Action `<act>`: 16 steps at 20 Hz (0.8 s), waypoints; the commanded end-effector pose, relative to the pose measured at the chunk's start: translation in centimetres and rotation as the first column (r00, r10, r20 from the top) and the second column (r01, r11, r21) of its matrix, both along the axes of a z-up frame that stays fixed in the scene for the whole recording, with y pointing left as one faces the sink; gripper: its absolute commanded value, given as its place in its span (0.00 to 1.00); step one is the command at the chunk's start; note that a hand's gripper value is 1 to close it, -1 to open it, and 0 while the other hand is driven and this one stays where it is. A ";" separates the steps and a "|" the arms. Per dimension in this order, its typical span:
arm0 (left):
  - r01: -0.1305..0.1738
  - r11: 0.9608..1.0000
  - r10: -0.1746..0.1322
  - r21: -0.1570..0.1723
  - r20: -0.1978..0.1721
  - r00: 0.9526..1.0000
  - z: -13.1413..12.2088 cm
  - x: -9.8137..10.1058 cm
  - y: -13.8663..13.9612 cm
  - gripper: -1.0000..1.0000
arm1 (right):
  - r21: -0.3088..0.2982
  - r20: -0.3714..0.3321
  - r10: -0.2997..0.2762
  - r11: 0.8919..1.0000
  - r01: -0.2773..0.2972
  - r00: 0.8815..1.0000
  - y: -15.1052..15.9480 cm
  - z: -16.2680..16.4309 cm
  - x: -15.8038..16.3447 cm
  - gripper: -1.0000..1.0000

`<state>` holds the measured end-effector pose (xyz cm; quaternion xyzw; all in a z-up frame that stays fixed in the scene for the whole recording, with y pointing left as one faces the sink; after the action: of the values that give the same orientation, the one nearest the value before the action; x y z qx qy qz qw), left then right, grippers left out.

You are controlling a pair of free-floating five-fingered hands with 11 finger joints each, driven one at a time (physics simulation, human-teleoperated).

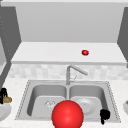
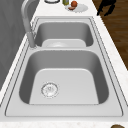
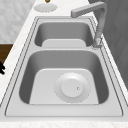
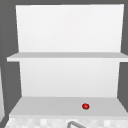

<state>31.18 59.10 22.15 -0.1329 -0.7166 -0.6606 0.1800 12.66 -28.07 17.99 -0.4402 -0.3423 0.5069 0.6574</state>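
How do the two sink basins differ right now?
The left basin shows a bare floor with its round drain strainer uncovered; the right basin holds a round white plate lying flat on its floor. The right hand hovers at the right basin's front rim; the left hand is off over the counter. Both are steel, alike in shape.

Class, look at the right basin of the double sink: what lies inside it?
A round white plate lies flat on the floor of the right basin. What is under the plate, the drain included, is covered. In the front view a big red ball hides part of the basin's front.
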 end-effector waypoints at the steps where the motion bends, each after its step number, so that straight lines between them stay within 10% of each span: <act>1: 0.007 1.000 -0.007 0.000 -0.023 1.000 1.3 0.0 -1.9 1.00 | 0.000 0.000 0.000 1.000 0.000 1.000 0.0 0.0 0.0 0.50; 16: 0.000 1.000 0.000 0.003 -0.006 1.000 5.4 -0.2 -10.1 1.00 | 0.000 0.000 0.000 1.000 0.000 1.000 0.0 0.0 0.0 0.50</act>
<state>31.08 50.82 26.48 -0.1352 -0.7176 -0.6585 0.1820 12.66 -28.07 17.99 -0.4402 -0.3423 0.5069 0.6574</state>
